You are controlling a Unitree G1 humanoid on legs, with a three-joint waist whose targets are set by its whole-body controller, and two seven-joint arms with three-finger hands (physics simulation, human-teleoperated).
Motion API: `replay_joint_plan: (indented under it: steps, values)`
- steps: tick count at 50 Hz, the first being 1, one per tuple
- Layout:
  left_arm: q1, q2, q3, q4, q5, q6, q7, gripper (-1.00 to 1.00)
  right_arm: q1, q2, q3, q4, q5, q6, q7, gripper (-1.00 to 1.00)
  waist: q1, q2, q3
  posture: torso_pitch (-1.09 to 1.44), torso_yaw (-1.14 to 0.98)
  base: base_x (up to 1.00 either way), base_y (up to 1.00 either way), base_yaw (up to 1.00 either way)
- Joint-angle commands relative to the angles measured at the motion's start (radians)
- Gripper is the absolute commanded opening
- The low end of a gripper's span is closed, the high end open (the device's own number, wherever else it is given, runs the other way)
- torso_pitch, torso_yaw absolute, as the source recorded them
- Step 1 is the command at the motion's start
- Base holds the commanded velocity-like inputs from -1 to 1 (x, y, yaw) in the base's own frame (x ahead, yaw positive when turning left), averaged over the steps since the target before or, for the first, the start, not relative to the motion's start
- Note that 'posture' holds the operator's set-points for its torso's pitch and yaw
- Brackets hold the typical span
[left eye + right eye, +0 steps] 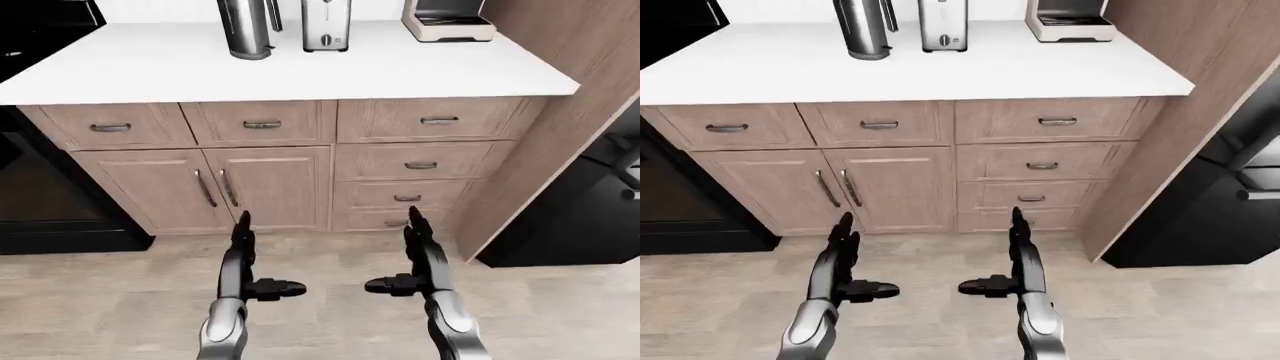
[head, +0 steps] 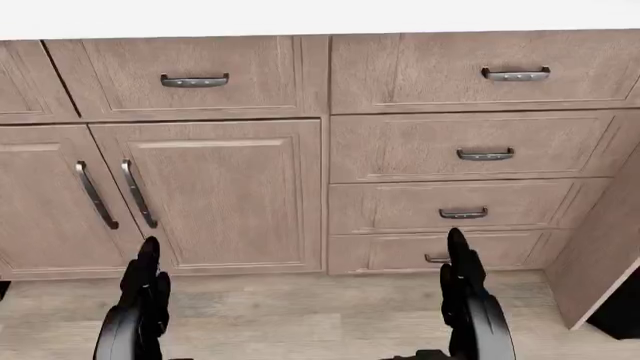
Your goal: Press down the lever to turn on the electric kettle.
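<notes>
The steel electric kettle (image 1: 246,28) stands at the top of the left-eye view on the white counter (image 1: 150,67); its top is cut off by the frame edge and its lever does not show. My left hand (image 1: 243,255) and right hand (image 1: 414,251) hang low over the floor, well below the counter and far from the kettle. Both hands are open and empty, fingers straight up, thumbs pointing inward.
A steel toaster (image 1: 325,26) stands right of the kettle, and a beige appliance (image 1: 447,22) further right. Wood drawers and cabinet doors (image 1: 260,187) sit under the counter. A black oven (image 1: 40,195) is at left, a tall wood panel (image 1: 560,135) and black appliance (image 1: 580,217) at right.
</notes>
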Motion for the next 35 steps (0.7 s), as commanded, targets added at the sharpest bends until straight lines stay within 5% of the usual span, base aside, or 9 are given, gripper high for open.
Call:
replay_joint_plan:
  steps: [1,3,5,7,8,35]
  values:
    - [-0.022,0.008,0.001,-0.143,0.004,-0.03,0.004,1.0,-0.03,-0.002,-0.004,-0.095,0.007,-0.036,-0.004,1.0,-0.002,-0.008,-0.001,0.0,0.0,0.0,0.0,0.0]
    - [-0.021,0.007,0.003,-0.159,0.01,-0.022,0.004,1.0,-0.029,-0.003,-0.002,-0.104,0.005,-0.029,-0.005,1.0,0.007,-0.001,-0.063,0.0,0.0,0.0,0.0,0.0]
    - [-0.02,0.007,0.004,-0.163,0.012,-0.023,0.003,1.0,-0.031,-0.003,-0.002,-0.099,0.005,-0.032,-0.004,1.0,0.005,-0.008,-0.018,0.0,0.0,0.0,0.0,0.0]
    - [-0.02,0.006,0.004,-0.159,0.016,-0.028,0.004,1.0,-0.027,-0.003,0.002,-0.111,0.003,-0.03,-0.004,1.0,0.007,-0.008,-0.068,0.0,0.0,0.0,0.0,0.0]
    - [-0.017,0.005,0.002,-0.163,0.02,-0.029,0.004,1.0,-0.025,-0.002,0.003,-0.125,0.002,-0.025,-0.004,1.0,0.008,-0.008,-0.074,0.0,0.0,0.0,0.0,0.0]
    - [0.0,-0.005,-0.029,-0.536,0.051,0.209,0.009,1.0,-0.064,-0.01,-0.005,-0.429,-0.037,0.176,-0.016,1.0,0.009,-0.005,-0.086,0.0,0.0,0.0,0.0,0.0]
